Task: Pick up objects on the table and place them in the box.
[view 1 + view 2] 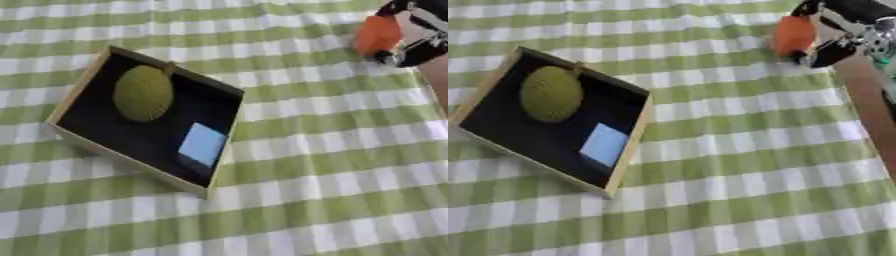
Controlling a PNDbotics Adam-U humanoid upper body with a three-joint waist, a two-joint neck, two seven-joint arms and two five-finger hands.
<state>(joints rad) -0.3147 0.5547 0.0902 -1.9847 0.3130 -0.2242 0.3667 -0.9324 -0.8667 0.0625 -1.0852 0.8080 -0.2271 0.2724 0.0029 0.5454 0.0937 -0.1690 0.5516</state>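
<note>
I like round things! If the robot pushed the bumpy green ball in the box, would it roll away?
The green ball looks rounded, so it would probably roll a little. Its skin looks rough, which may slow it. It lies inside the box, near the far wall, so the walls would likely stop it.

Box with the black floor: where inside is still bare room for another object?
Inside the wooden-rimmed box, the black floor is bare along its left wall and between the green round fruit and the pale blue square block. The right hand holds an orange object.
</note>
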